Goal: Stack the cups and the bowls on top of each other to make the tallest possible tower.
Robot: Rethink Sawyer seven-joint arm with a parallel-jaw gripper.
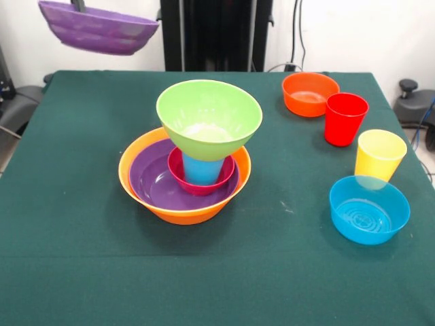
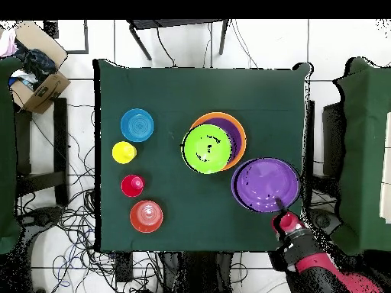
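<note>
Now, held bowl: a large purple bowl point(image 1: 97, 27) hangs in the air, tilted, at the far left, well above the bench point(image 1: 68, 204).
Fingers: the gripper point(image 2: 279, 204) meets this bowl at its rim; I judge it closed on the rim, because nothing else carries the bowl.
Tower: orange bowl point(image 1: 184, 176) as base, in it a purple bowl point(image 1: 151, 178), a small pink-red bowl point(image 1: 200, 172), a blue cup point(image 1: 202, 168), and on top a green bowl point(image 1: 209, 119), open side up.
Key relation: the tower stands right of the held bowl, nearer and lower; in the overhead view the two almost touch.
Next move, my guess: carry the bowl sideways over the green bowl, make it level, then lower.
Risk: the green bowl rests on a narrow cup, so it may tip.
Others: small orange bowl point(image 1: 310, 94), red cup point(image 1: 345, 119), yellow cup point(image 1: 379, 155), blue bowl point(image 1: 369, 209) on the right, not stacked.
</note>
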